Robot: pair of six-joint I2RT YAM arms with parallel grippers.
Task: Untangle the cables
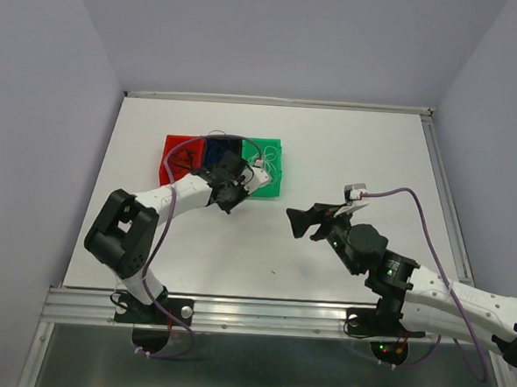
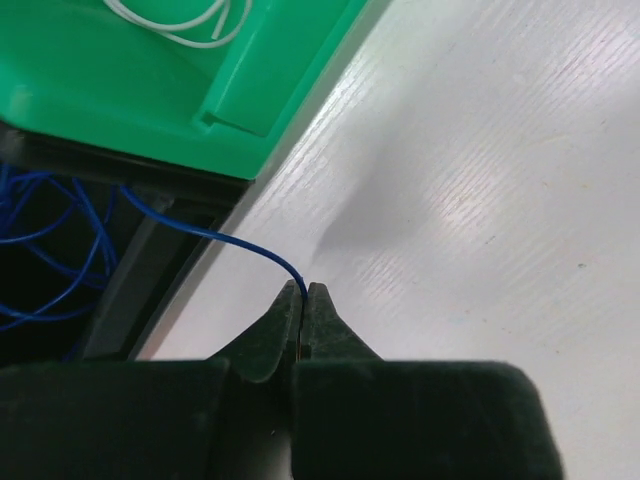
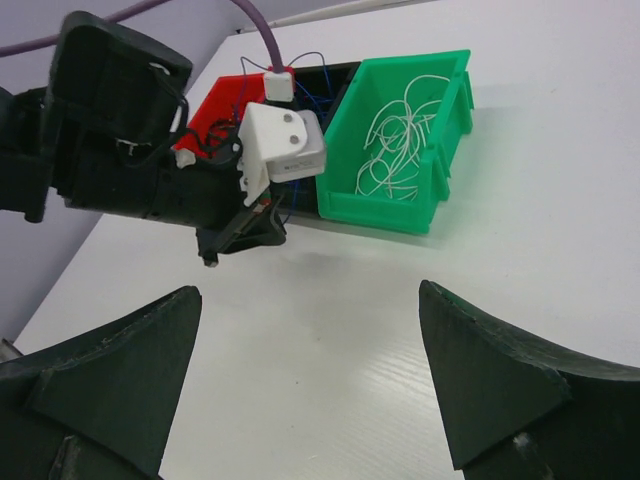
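A thin blue cable (image 2: 215,236) runs out of the dark middle bin (image 2: 130,290) onto the white table, and my left gripper (image 2: 304,290) is shut on its end just beside the bin. More blue cable loops (image 2: 40,240) lie inside that bin. White cables (image 2: 170,25) lie coiled in the green bin (image 2: 120,90). From above, the left gripper (image 1: 232,196) sits at the front of the bins. My right gripper (image 1: 305,221) hovers to its right, open and holding nothing. In the right wrist view its jaws (image 3: 308,292) stand wide apart, facing the left gripper (image 3: 240,230).
Red (image 1: 178,145), dark (image 1: 216,145) and green (image 1: 272,186) bins stand side by side at the table's middle left. A purple arm cable (image 1: 416,203) arcs above the right arm. Walls enclose the table on three sides.
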